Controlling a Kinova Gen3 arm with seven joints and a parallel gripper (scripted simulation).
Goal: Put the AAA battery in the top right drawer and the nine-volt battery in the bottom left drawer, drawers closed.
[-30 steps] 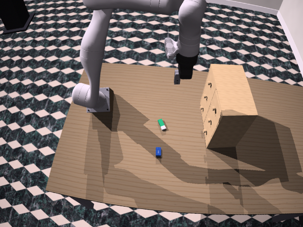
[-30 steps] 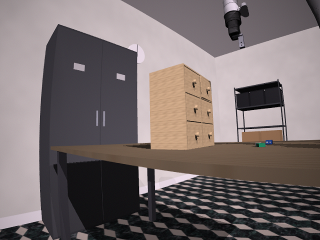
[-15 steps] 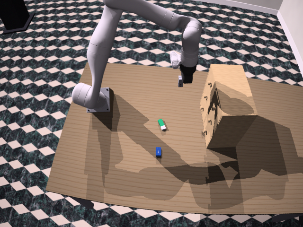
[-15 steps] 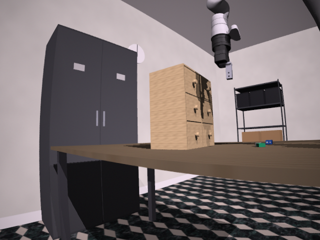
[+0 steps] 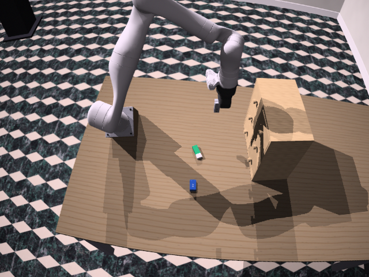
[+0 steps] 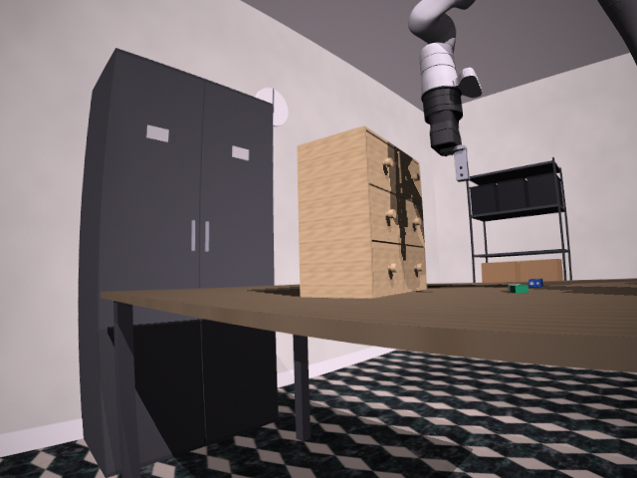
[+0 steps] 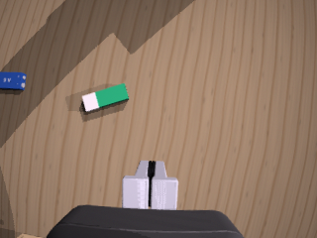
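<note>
White-and-green block [image 5: 196, 152] [image 6: 519, 288] [image 7: 105, 97] near blue nine-volt battery [image 5: 192, 184] [image 6: 535, 283] [image 7: 12, 80] on table [image 5: 161, 125] [image 6: 463, 319] [image 7: 223, 99]; end effector [image 5: 216, 111] [image 6: 462, 178] [image 7: 151, 177] above, closed, gripping nothing.

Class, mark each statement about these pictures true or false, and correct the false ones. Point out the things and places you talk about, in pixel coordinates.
1. The gripper [image 5: 216, 111] [image 6: 461, 178] [image 7: 151, 177] is shut. True.
2. The blue nine-volt battery [image 5: 192, 184] [image 6: 535, 283] [image 7: 12, 80] lies inside a drawer. False: it lies on the table [image 5: 166, 101] [image 6: 328, 316] [image 7: 238, 124].
3. The small chest [image 5: 279, 89] [image 6: 334, 216] stands upright. True.
4. The green-and-white item [image 5: 196, 151] [image 6: 519, 288] [image 7: 105, 97] is held by the gripper. False: it lies on the table, apart from the gripper.
5. The chest has six knobs on its front. True.
</note>
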